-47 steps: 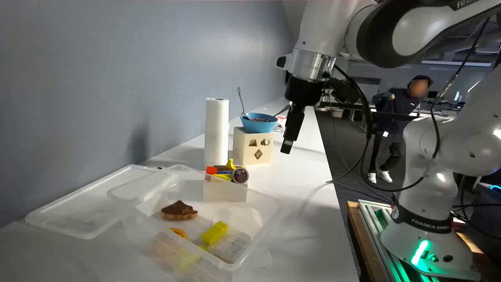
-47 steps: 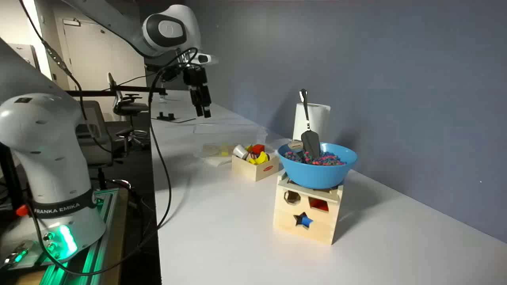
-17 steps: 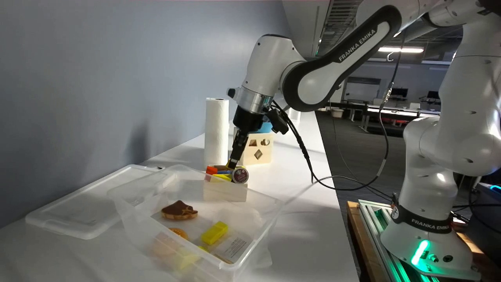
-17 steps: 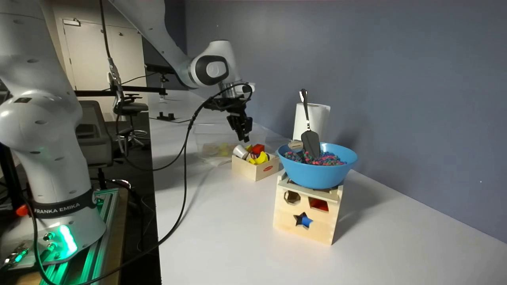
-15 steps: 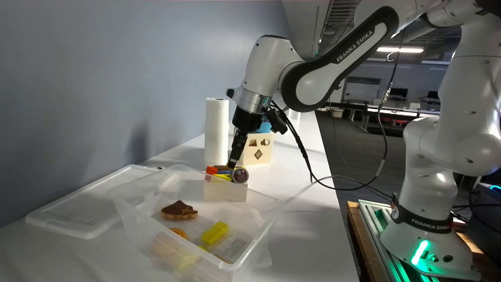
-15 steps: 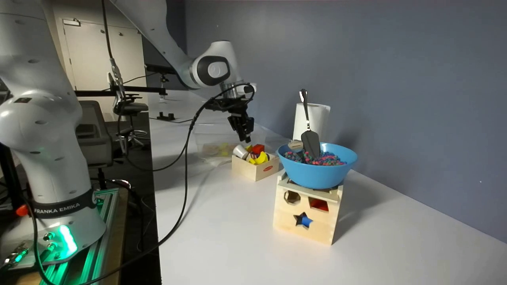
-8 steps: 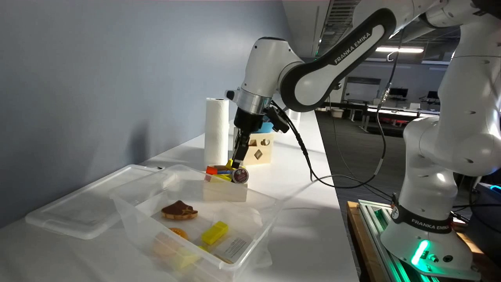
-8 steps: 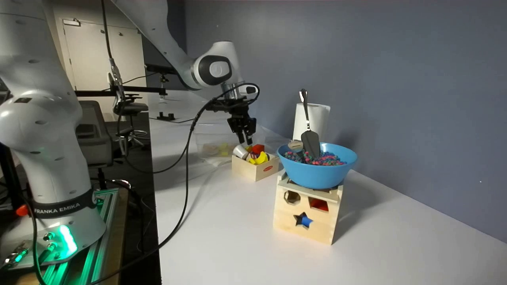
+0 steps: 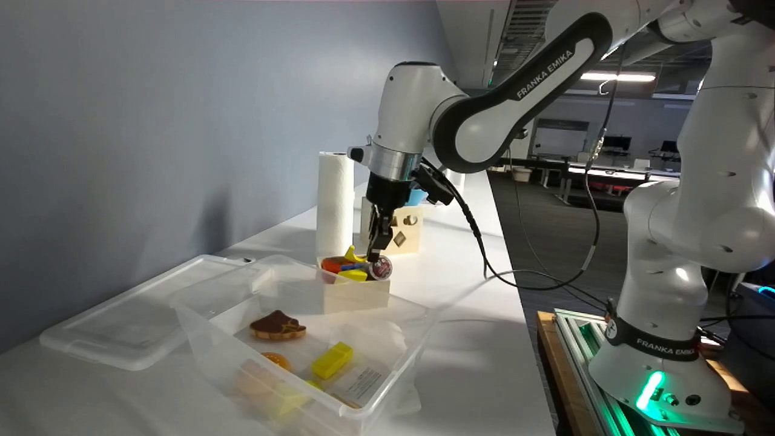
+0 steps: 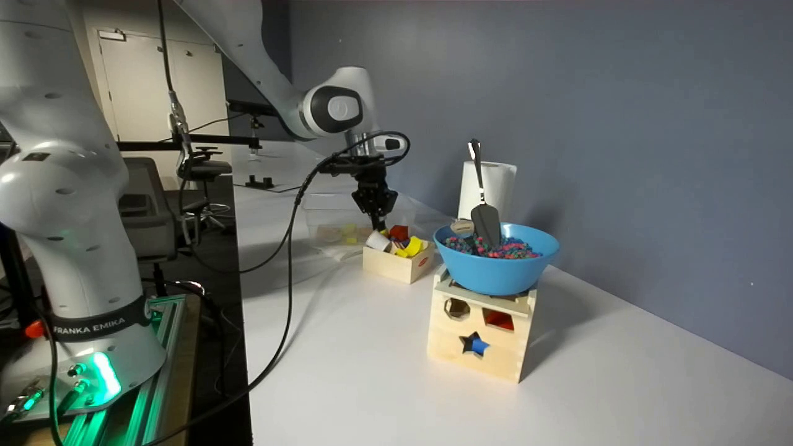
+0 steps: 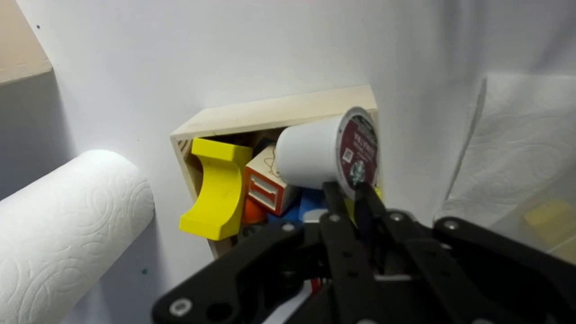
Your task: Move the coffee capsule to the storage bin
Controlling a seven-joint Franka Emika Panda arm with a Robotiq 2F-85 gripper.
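Claw (image 11: 348,187) narrow, pinching coffee capsule (image 11: 308,153) at rim | Grasp: apparently made | Not clear of wooden box (image 11: 279,108) | Remaining: transfer to storage bin (image 9: 327,330)

The coffee capsule (image 11: 306,155) was white, its maroon lid (image 11: 362,144) printed with pale lettering; the gripper (image 11: 347,191) was black. Yellow coloured the curved block (image 11: 220,189), red framed the pale cube (image 11: 264,185), swirls patterned the white paper roll (image 11: 67,225), and the bowl (image 10: 495,275) was blue.

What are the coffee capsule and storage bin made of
Coffee capsule: probably plastic, matte, judging by its smooth white body; printed lid maybe foil or paper. Storage bin: likely plastic, glossy, translucent; the wooden box behind shows through its wall.
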